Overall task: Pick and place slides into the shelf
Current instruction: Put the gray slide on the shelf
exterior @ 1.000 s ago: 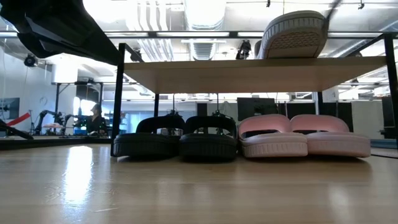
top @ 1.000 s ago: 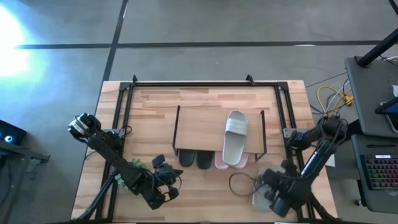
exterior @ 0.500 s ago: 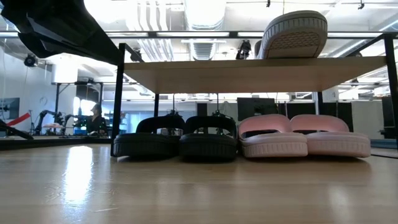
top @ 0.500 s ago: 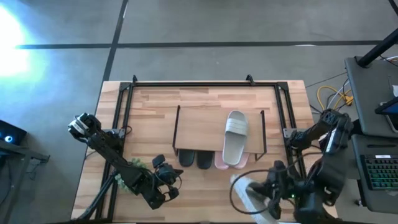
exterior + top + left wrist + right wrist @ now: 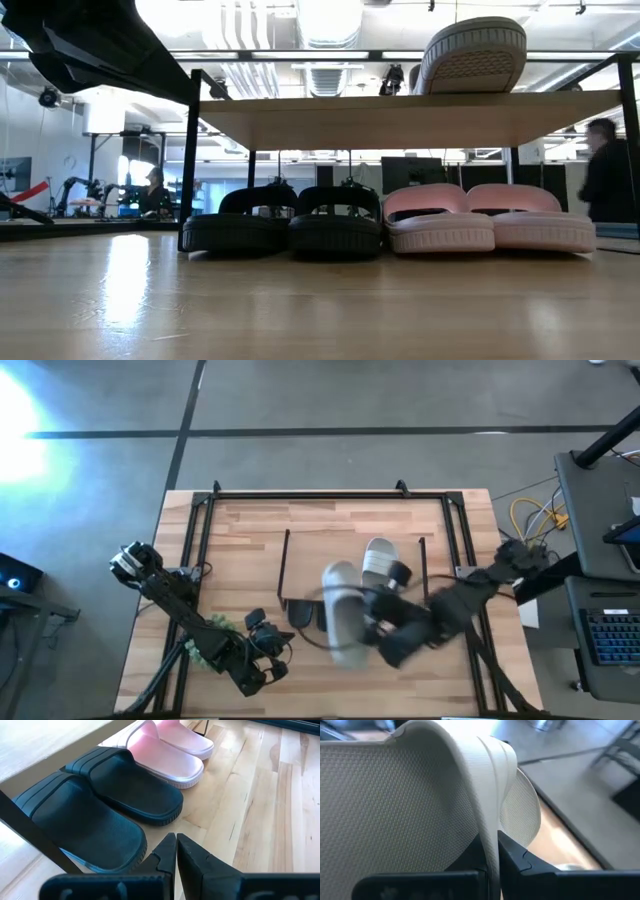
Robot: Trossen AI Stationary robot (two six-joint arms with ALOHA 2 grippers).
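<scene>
The step in hand looks like the last placement: the right gripper (image 5: 372, 628) is clamped on the strap of a grey-beige slide (image 5: 341, 612) and carries it over the front edge of the shelf (image 5: 305, 565), just beside the matching slide (image 5: 377, 565) that lies on the shelf top. In the right wrist view the two dark fingers pinch the pale striped strap (image 5: 492, 810) between them, and the textured footbed fills most of the frame.

Under the shelf, the two black slides (image 5: 275, 222) sit side by side on the left, touching the two pink slides (image 5: 490, 218) on the right. So only the carried one seems left to settle.

The next move, as I judge it, calls for lowering the slide flat onto the shelf top, parallel to its partner and clear of it, before letting go; set too near the front edge, it could tip off.

The left gripper (image 5: 176, 851) waits in front of the shelf, near the black slides, its fingers pressed together on nothing.
</scene>
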